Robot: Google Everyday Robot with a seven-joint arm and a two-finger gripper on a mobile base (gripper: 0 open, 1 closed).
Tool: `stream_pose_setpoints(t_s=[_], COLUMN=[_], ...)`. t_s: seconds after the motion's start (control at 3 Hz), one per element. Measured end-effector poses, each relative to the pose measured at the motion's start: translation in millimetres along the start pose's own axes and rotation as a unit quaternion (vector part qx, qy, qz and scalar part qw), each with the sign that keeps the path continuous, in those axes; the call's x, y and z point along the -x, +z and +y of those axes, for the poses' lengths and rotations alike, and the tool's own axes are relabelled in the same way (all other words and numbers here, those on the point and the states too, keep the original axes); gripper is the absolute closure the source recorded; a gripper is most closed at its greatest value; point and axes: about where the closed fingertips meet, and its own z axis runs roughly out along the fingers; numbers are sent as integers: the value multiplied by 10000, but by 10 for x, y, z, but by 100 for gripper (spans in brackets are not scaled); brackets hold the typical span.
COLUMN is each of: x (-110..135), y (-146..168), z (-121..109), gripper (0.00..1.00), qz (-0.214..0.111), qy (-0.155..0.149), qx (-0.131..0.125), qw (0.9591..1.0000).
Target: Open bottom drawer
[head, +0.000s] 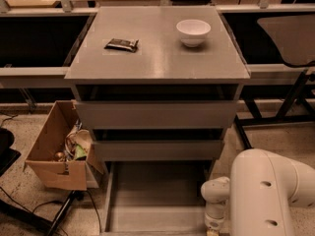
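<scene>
The bottom drawer [157,195] stands pulled out, low and near, under the cabinet [157,58], its grey tray showing. The gripper [213,225] hangs at its near right corner, cut off; its grasp cannot be told. The drawer looks stiff, light and handleless, best held by the front edge.

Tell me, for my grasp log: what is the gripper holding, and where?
Cannot tell: the gripper sits at the picture's bottom edge, by the open bottom drawer's right front corner.

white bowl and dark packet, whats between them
Only bare grey cabinet top, in the camera view. The gripper sits at the right front corner of the bottom drawer.
</scene>
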Motion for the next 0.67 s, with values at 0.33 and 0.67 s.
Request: stream_pose_setpoints(t_s=[0.33, 0.67], x=[28, 39], y=[-2, -3], z=[-7, -5], gripper=[100, 100], qz=[0, 0], qy=[0, 1], qx=[0, 1], qw=[10000, 10000])
